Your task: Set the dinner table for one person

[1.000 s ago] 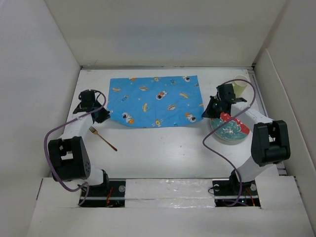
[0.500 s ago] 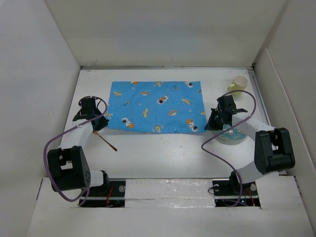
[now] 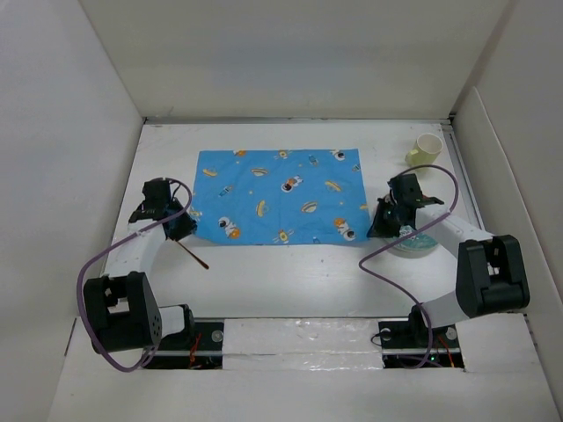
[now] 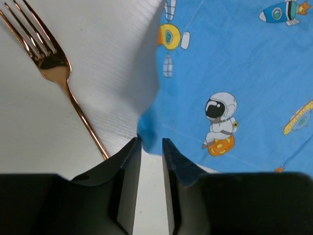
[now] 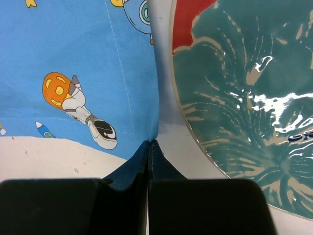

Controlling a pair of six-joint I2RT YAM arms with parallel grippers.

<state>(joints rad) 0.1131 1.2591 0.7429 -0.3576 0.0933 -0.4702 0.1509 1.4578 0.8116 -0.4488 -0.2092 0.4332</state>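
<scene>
The blue cloth with cartoon figures lies spread flat on the white dinner table. My left gripper is at the cloth's near left corner. In the left wrist view its jaws stand a little apart, and the raised corner of the cloth sits between the tips. My right gripper is at the near right corner, shut on the edge of the cloth. A copper fork lies just left of the cloth.
A teal and red patterned plate lies right of the cloth, partly under my right arm. A pale yellow cup stands at the back right. White upright panels close in the table's sides and back.
Both grippers drew the cloth nearer and lower until it lay flat. The left jaws have parted slightly. The right arm moved off the cup, which now shows.
</scene>
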